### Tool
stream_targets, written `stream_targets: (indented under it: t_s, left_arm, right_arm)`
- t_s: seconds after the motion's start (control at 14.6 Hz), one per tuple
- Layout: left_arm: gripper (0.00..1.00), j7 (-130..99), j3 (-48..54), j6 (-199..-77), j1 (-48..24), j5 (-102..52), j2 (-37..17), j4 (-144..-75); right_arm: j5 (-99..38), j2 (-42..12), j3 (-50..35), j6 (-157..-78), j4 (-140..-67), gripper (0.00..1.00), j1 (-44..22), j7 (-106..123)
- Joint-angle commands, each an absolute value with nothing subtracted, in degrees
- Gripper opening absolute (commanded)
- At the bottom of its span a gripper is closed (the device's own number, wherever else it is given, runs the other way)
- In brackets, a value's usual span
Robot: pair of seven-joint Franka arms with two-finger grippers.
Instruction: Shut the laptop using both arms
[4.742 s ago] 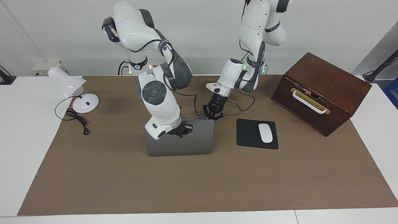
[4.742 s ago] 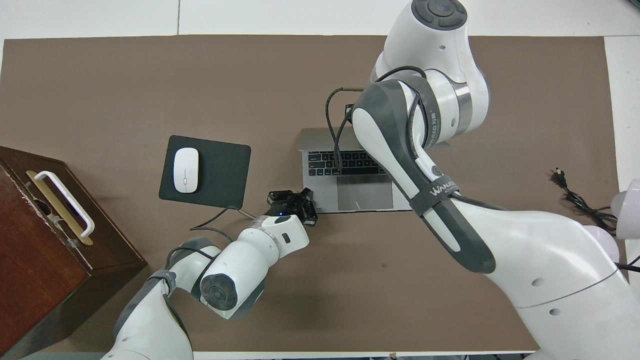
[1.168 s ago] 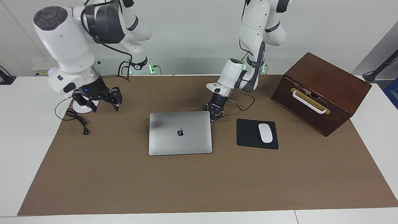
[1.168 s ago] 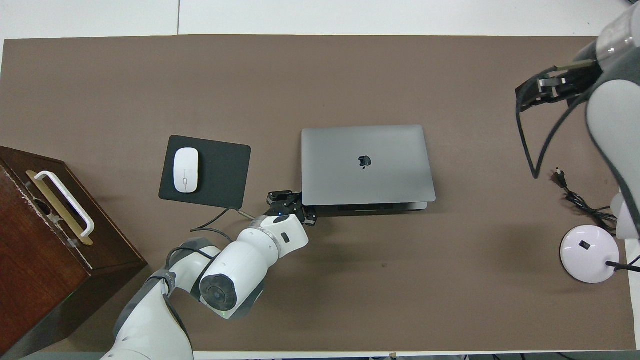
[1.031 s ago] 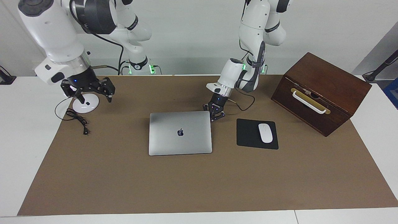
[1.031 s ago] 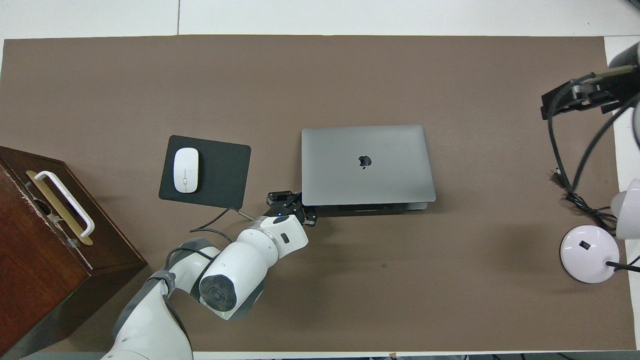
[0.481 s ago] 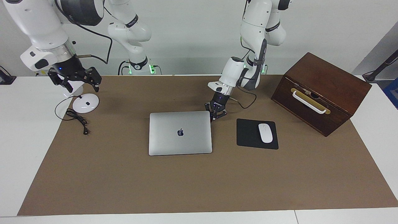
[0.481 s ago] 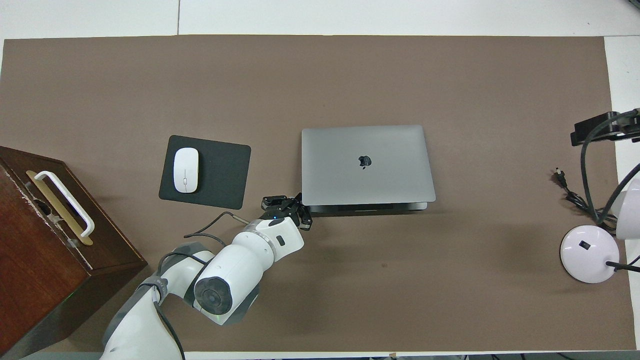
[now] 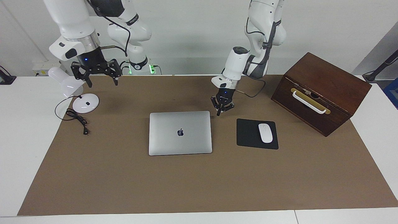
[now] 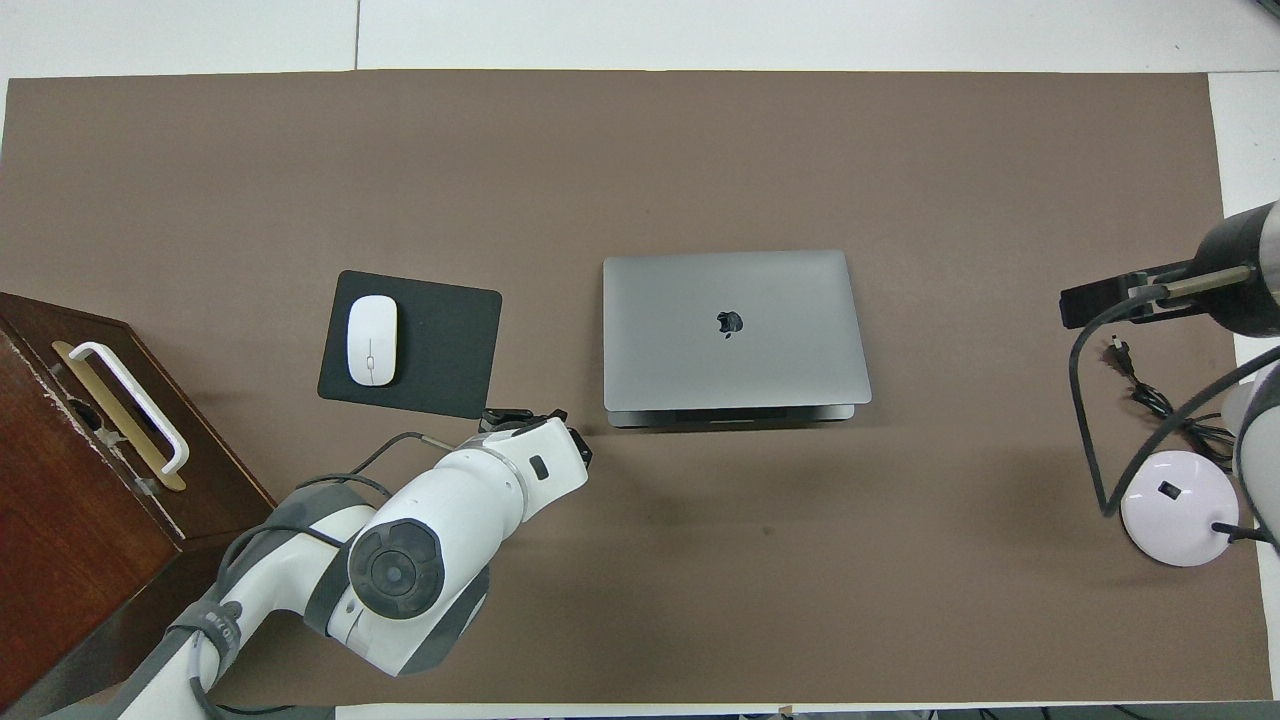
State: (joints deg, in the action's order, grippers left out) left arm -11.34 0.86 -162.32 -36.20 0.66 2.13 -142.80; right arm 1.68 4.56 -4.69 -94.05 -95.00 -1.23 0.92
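- The laptop [image 9: 180, 133] lies shut and flat in the middle of the brown mat [image 9: 186, 183]. Its silver-grey lid is down and the dark apple logo faces up.
- In the overhead view a thin strip of the laptop's base shows under the lid along the edge nearer to the robots.
- Clock directions below are read in the facing view, with the laptop at the centre of the dial.
- The left gripper [image 9: 220, 112] hangs at about 2 o'clock, just off the laptop's corner that is nearer to the robots and toward the left arm's end. Its fingers are clenched together on nothing and point down at the mat. It is close to the corner but apart from it.
- The right gripper [image 9: 102, 81] is at about 10 o'clock, well apart from the laptop and raised over the mat's edge beside the desk lamp [image 9: 67, 81]. Its fingers are spread wide and hold nothing.
- A black mouse pad [image 9: 248, 134] lies at 3 o'clock, near the laptop but not touching it. A white mouse [image 9: 265, 133] rests on it.
- A dark wooden box [image 9: 323, 90] with a white handle stands at about 2 o'clock, at the left arm's end of the mat.
- The lamp's round white base [image 9: 85, 103] sits at 10 o'clock, and its black cord [image 9: 76, 117] is coiled on the mat beside it.
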Motion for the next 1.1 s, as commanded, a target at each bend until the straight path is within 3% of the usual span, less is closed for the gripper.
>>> stream_targets:
  t_s: [0.0, 0.27, 0.89, 0.96, 1.03]
  left_arm:
    - [0.0, -12.1, 1.0, -148.7, -35.7, 1.1, 5.7, -138.9]
    - [0.0, -11.7, 0.5, -131.9, -35.5, 0.3, 5.6, -129.3]
    - [0.0, -7.0, 0.3, -118.7, -25.7, 0.3, 11.6, -124.4]
    - [0.09, -5.8, 0.3, -116.7, -24.1, 0.3, 12.0, -123.5]
    - [0.35, -5.2, 0.3, -114.8, -22.7, 0.3, 12.3, -122.4]
  right_arm:
    - [0.9, 6.0, -4.7, -96.0, -97.4, 1.0, -2.1, -0.4]
    - [0.8, 6.2, -4.1, -96.0, -96.3, 1.0, -1.1, -0.4]
    - [0.7, 7.6, -3.5, -93.0, -96.6, 1.0, -1.1, -0.4]
    - [0.8, 7.9, -3.5, -92.3, -96.8, 1.0, -1.1, -0.3]
    - [0.7, 8.0, -3.5, -91.7, -96.8, 1.0, -1.1, -0.3]
